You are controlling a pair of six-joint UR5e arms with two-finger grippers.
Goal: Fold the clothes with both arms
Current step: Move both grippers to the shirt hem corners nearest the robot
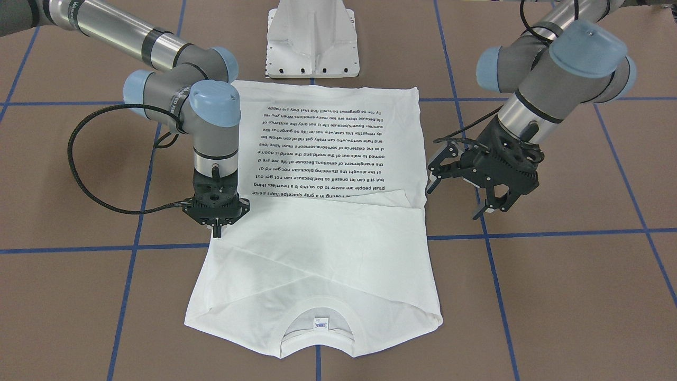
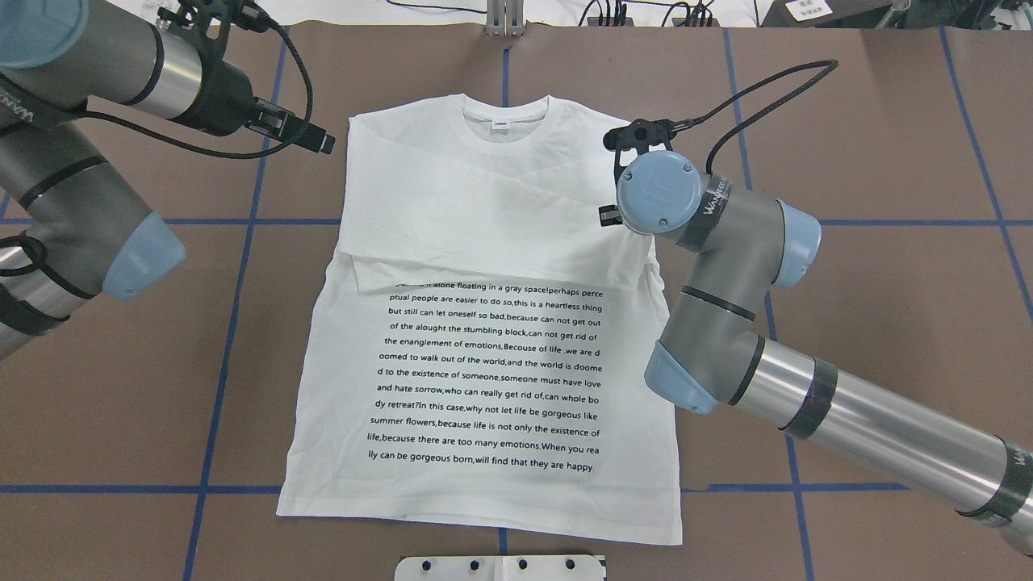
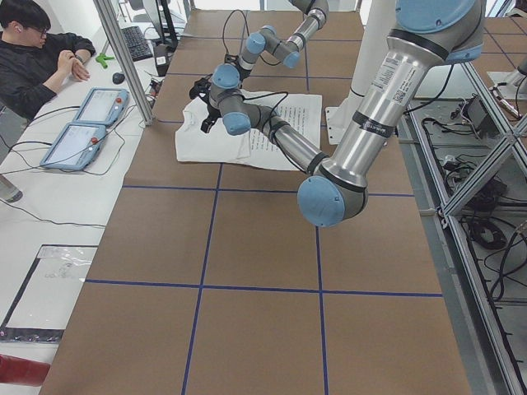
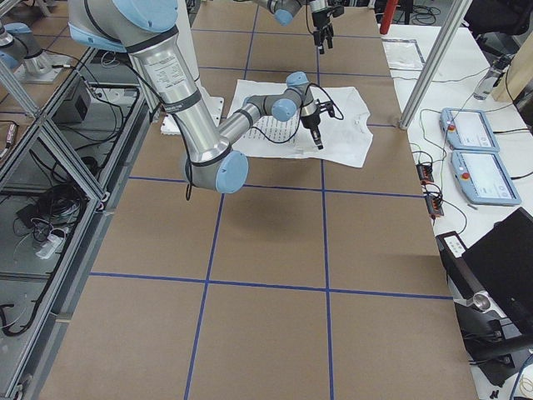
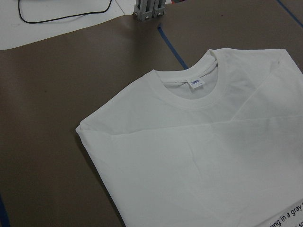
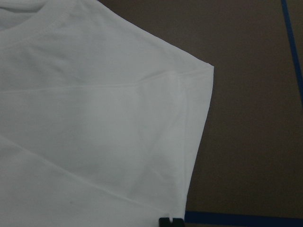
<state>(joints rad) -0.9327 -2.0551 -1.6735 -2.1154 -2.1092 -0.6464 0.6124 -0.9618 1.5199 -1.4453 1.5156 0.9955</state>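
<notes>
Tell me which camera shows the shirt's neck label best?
The left wrist view: the label is nearest, clear inside the collar. Overhead and front-facing show it tiny; side views are too far; the right wrist misses it.

A brown bench (image 2: 888,339) gridded with blue tape lines (image 2: 242,221) carries a white long-sleeved T-shirt (image 2: 484,242) lying flat, black text upward, sleeves folded across its chest, hem near a white metal pedestal base (image 1: 312,47).
</notes>
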